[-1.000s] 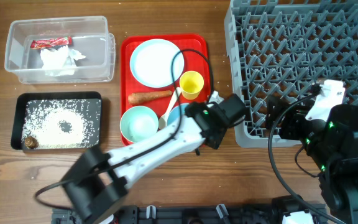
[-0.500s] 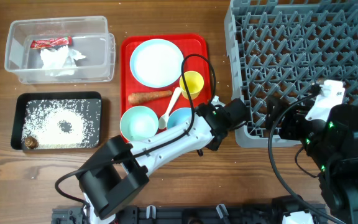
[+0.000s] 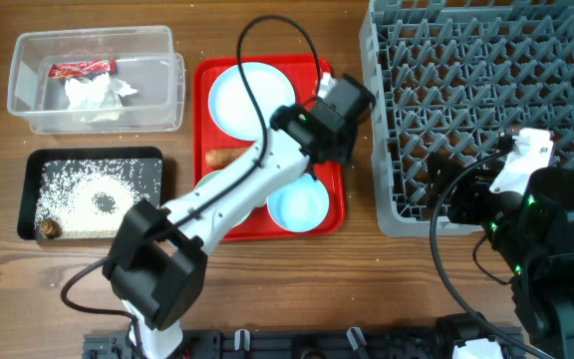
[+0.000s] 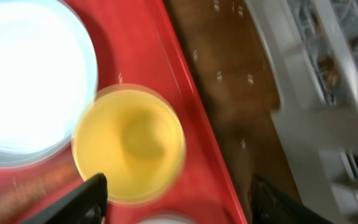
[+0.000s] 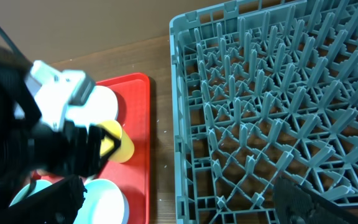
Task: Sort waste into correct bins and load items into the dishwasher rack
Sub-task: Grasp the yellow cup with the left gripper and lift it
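Left hand [image 4: 179,200] has swung from the dishwasher rack's [image 3: 486,100] front corner back over the red tray [image 3: 329,214]. It now spreads open and empty astride the yellow cup [image 4: 129,144]. Right hand [image 5: 182,202] stays wide open, empty, above the rack.

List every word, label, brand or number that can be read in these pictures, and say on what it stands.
None can be read.
The red snack wrapper in the clear tub carries pale print, too small to read.
Nothing else shows any writing.
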You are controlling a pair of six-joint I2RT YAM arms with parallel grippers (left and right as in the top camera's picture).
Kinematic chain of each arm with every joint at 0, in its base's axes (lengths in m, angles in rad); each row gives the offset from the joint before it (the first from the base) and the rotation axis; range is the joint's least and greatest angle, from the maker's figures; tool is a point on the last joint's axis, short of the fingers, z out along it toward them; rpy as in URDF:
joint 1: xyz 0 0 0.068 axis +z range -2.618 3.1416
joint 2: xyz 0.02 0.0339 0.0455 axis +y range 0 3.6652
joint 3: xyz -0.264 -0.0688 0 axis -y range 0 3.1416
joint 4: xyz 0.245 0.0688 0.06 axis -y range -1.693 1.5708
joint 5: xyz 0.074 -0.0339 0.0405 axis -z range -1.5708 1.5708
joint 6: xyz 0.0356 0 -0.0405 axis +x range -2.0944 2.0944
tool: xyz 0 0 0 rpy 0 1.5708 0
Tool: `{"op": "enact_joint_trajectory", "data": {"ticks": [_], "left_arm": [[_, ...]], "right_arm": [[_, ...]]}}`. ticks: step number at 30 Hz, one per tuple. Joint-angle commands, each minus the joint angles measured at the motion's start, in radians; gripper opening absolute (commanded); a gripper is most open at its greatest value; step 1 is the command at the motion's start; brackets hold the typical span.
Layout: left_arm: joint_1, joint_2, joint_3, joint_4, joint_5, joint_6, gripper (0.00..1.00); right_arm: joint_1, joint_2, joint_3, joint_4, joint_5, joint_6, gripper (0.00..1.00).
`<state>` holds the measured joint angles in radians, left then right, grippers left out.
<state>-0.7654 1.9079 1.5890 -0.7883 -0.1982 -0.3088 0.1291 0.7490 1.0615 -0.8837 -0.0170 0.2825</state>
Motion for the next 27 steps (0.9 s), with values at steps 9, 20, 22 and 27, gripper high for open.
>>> {"op": "enact_joint_trajectory", "data": {"ticks": [9, 20, 22, 27], "left_arm": [[0.08, 0.18, 0.012, 0.057, 0.105, 0.205, 0.54], [0.108, 0.106, 0.04, 0.007, 0.111, 0.173, 0.04], [0.143, 0.04, 0.063, -0.045, 0.163, 0.166, 0.04], [0.298, -0.142, 0.072, -0.089, 0.527, 0.136, 0.04]], "right_arm": [[0.002, 0.001, 0.016, 0.001, 0.021, -0.018, 1.0], [0.002, 0.055, 0.016, 0.005, 0.021, -0.012, 1.0], [0.002, 0.066, 0.016, 0.014, 0.02, 0.01, 1.0], [0.002, 0.087, 0.016, 0.077, -0.047, 0.006, 1.0]]}}
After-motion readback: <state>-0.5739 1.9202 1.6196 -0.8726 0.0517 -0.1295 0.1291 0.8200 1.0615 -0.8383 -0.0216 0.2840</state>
